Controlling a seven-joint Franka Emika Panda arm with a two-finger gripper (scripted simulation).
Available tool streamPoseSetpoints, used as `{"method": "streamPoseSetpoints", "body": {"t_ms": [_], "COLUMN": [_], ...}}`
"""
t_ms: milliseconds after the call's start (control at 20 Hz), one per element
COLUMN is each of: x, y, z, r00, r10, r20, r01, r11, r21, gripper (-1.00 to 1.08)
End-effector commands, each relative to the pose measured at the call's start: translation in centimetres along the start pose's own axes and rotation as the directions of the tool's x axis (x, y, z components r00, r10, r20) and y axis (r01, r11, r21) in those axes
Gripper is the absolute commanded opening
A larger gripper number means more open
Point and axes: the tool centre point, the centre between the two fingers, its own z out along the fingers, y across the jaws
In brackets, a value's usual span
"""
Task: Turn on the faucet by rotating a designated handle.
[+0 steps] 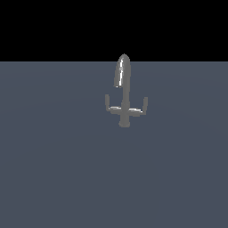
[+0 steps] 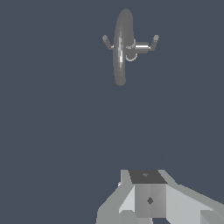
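Exterior view: flat blue-grey floor (image 1: pixel 58 169), black backdrop (image 1: pixel 53 26) above. Faucet (image 1: pixel 124 84) stands upright near centre, arched spout up; handle (image 1: pixel 138 107) on exterior view's right, shorter lever (image 1: pixel 110 105) on left. Wrist view: gripper (image 2: pixel 148 199) body only, well apart from faucet (image 2: pixel 122 48); jaws not visible, can't tell opening.

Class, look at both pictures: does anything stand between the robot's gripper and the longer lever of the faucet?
Nothing visible does. In the wrist view only bare grey floor lies between the gripper and the faucet; its longer lever stands free, the shorter lever on the other side.
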Motion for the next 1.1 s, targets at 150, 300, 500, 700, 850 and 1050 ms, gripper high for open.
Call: {"method": "streamPoseSetpoints", "body": {"t_ms": [150, 300, 500, 700, 850, 1050], "x": [3.5, 5.4, 7.7, 9.9, 11.4, 13.4], "y": [1.8, 2.7, 3.9, 5.1, 6.0, 7.1], "z": [0.8, 1.4, 2.2, 3.2, 4.1, 5.3], "r00": [0.998, 0.995, 0.99, 0.984, 0.978, 0.969], "r10": [0.05, 0.073, 0.101, 0.124, 0.138, 0.154], "r20": [0.04, 0.064, 0.097, 0.131, 0.156, 0.191], "r01": [-0.054, -0.083, -0.122, -0.16, -0.188, -0.225], "r11": [0.992, 0.981, 0.96, 0.932, 0.907, 0.87], "r21": [0.115, 0.176, 0.253, 0.325, 0.376, 0.439], "gripper": [-1.0, -1.0, -1.0, -1.0, -1.0, -1.0]}}
